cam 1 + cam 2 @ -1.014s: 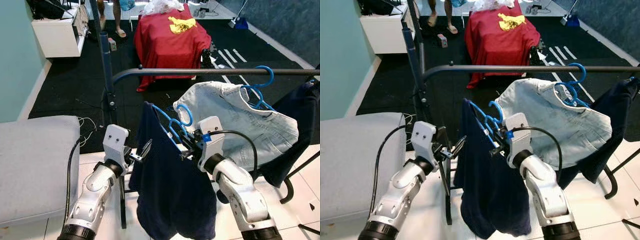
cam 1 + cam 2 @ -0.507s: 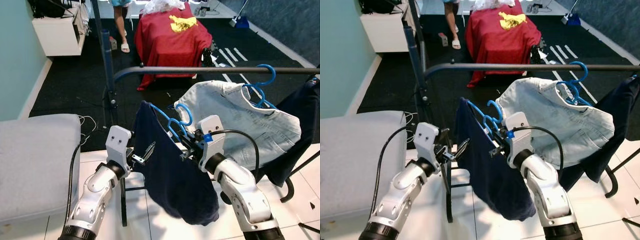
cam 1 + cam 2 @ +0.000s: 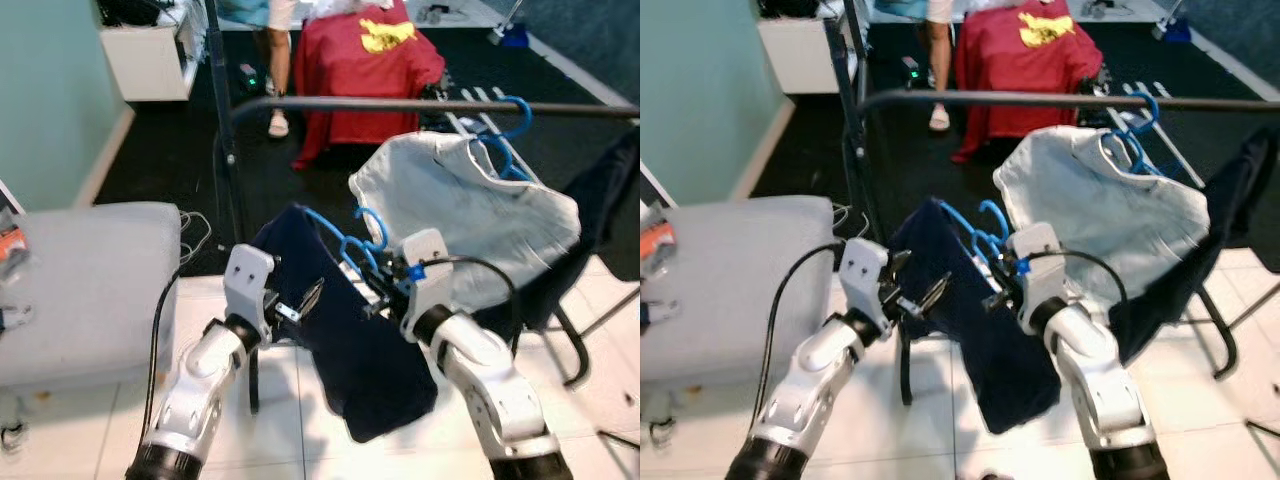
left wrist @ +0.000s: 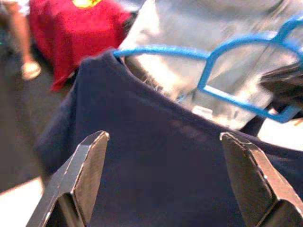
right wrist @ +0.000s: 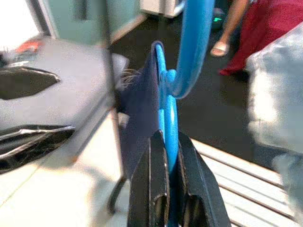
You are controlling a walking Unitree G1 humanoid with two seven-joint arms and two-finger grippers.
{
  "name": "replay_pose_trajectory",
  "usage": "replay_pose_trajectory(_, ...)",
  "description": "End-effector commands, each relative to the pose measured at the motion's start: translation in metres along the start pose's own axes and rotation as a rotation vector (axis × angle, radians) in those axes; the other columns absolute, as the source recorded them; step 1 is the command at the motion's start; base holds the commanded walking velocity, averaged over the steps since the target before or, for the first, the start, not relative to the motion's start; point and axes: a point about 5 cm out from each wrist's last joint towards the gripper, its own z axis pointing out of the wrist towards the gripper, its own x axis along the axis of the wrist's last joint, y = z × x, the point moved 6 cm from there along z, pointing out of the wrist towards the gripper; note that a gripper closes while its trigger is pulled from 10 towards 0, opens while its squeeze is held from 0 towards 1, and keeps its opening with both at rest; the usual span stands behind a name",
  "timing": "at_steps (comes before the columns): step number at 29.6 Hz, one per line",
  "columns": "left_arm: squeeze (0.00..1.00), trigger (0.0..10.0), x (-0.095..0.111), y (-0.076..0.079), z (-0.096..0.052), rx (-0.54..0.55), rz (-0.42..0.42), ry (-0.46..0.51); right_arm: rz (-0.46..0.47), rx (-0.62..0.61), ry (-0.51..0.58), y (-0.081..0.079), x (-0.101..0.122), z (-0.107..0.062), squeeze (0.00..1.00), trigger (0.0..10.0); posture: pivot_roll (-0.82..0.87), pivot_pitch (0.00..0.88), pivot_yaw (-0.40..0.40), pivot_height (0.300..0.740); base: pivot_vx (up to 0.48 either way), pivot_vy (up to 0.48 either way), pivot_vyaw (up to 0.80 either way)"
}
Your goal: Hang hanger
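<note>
From the left eye view we see the right end effector (image 3: pixel 378 296) clamped on a blue hanger (image 3: pixel 352 243) that carries a navy garment (image 3: pixel 345 330), held below and in front of the dark clothes rail (image 3: pixel 420 104). The left end effector (image 3: pixel 301 303) sits against the garment's near side with its fingers spread. On the rail hangs a pale denim jacket (image 3: pixel 470 215) on a second blue hanger (image 3: pixel 505 135). Behind stand a red-draped chair (image 3: pixel 365 62) and a person's legs (image 3: pixel 276 70); a grey cushion (image 3: pixel 80 285) lies to the left.

In the left wrist view we see the two fingers (image 4: pixel 83 177) wide apart, the navy cloth between them.

In the right wrist view we see the fingers (image 5: pixel 158 189) closed narrow on the hanger's blue bar.
</note>
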Motion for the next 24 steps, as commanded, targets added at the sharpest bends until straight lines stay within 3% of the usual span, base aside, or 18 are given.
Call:
replay_pose_trajectory(1, 0.00, 10.0, -0.007, -0.001, -0.002, 0.003, 0.008, -0.033, 0.008, 0.023, 0.017, -0.007, 0.004, 0.001, 0.00, 0.0, -0.04, 0.160, -0.043, 0.740, 0.000, 0.000, 0.00)
replay_pose_trajectory(13, 0.00, 10.0, -0.018, -0.002, 0.005, 0.002, -0.002, -0.100, 0.025, 0.008, 0.024, -0.004, 0.006, 0.004, 0.00, 0.0, -0.05, 0.154, -0.025, 0.740, 0.000, 0.000, 0.00)
replay_pose_trajectory(24, 0.00, 10.0, -0.016, -0.002, 0.009, 0.003, -0.020, -0.092, 0.025, 0.005, 0.019, -0.003, 0.004, 0.004, 0.00, 0.0, -0.05, 0.142, -0.018, 0.740, 0.000, 0.000, 0.00)
